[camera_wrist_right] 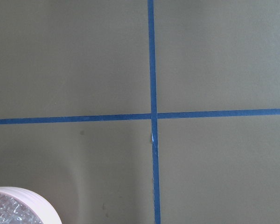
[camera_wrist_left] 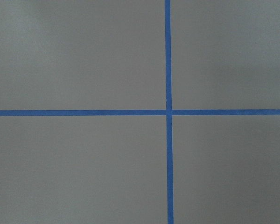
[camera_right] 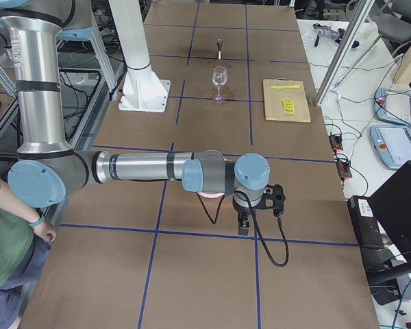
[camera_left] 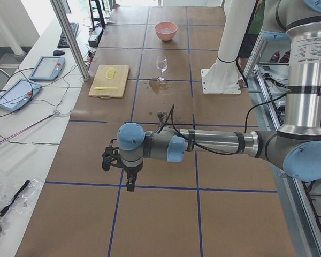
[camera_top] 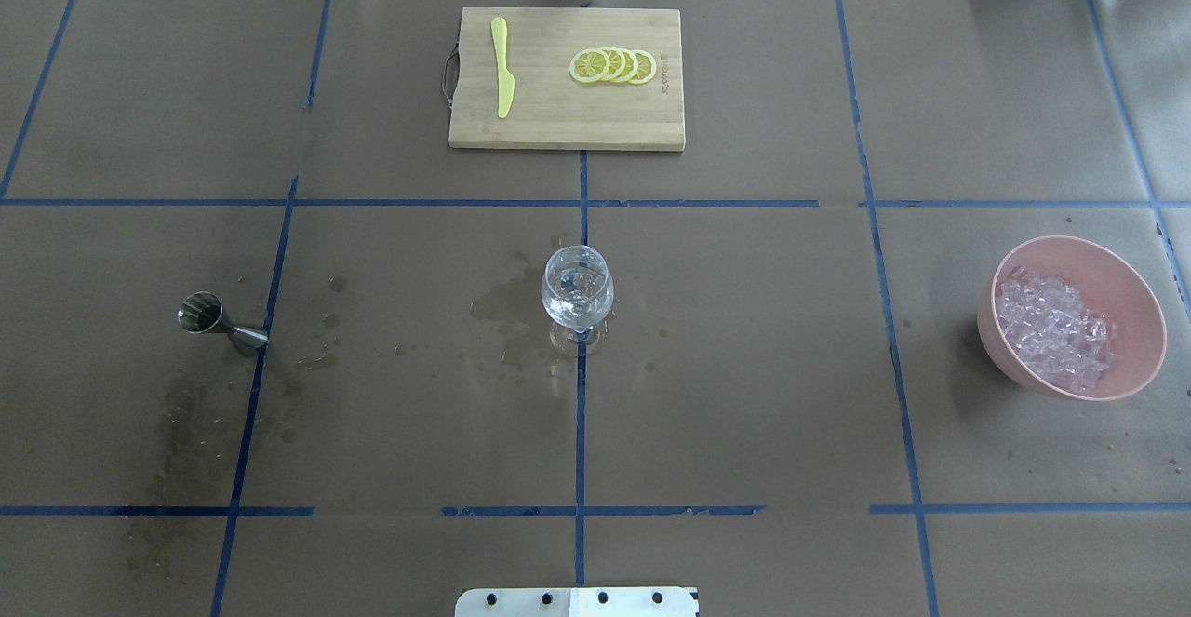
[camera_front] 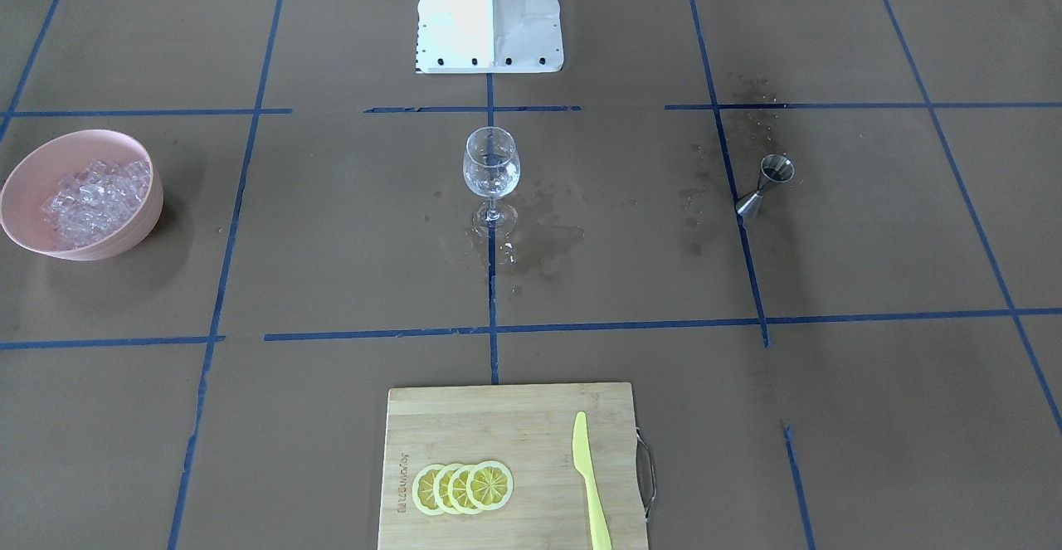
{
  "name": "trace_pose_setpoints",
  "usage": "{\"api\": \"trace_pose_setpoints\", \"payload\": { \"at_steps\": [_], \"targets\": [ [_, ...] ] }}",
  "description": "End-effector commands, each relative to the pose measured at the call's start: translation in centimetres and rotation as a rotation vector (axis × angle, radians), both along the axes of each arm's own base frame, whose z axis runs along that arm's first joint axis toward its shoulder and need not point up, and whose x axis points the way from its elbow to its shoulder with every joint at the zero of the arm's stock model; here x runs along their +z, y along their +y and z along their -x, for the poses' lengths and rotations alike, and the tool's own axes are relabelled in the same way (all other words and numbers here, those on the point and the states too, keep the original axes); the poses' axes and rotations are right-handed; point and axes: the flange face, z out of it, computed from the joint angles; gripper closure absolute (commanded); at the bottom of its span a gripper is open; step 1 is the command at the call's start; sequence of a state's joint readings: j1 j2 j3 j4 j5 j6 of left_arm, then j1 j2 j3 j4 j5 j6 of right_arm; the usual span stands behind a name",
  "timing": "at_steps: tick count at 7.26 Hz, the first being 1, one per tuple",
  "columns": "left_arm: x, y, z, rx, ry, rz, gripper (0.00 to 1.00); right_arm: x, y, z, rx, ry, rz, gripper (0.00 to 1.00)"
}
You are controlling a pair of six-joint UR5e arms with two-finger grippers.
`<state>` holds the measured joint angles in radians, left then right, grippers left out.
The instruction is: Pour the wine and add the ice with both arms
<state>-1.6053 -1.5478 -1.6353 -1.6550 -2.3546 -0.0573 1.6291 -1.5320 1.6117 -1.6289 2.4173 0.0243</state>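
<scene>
The ice (camera_top: 1051, 333) lies heaped in the bowl (camera_top: 1130, 287), far right on the desk (camera_top: 744, 412). The cubes look loose and slippery, so it is better to grip the stiff bowl's rim. The glass (camera_top: 577, 293) in the middle looks fragile. How the jaws of the left arm (camera_left: 214, 143) and right arm (camera_right: 144, 166) stand, I cannot tell.

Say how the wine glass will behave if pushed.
The wine glass probably tips easily: it has a wide bowl on a thin stem and a small foot. It looks like thin clear glass, so it is likely fragile. Its foot stands on a wet patch, so it may slide.
</scene>
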Motion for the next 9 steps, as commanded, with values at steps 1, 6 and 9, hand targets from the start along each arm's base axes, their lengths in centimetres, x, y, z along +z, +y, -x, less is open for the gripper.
{"api": "trace_pose_setpoints", "payload": {
  "at_steps": [1,6,9],
  "targets": [
    [-0.3,0.0,0.0,0.000,0.001,-0.005,0.00,0.0,0.0,0.0,-0.001,0.003,-0.002,0.00],
    [-22.8,1.3,-7.6,-0.073,0.090,-0.213,0.00,-1.4,-1.1,0.1,0.003,0.004,-0.023,0.00],
    [-24.4,7.6,-18.3,-0.221,0.210,-0.231,0.00,-2.2,-2.0,0.5,0.022,-0.052,-0.005,0.00]
  ]
}}
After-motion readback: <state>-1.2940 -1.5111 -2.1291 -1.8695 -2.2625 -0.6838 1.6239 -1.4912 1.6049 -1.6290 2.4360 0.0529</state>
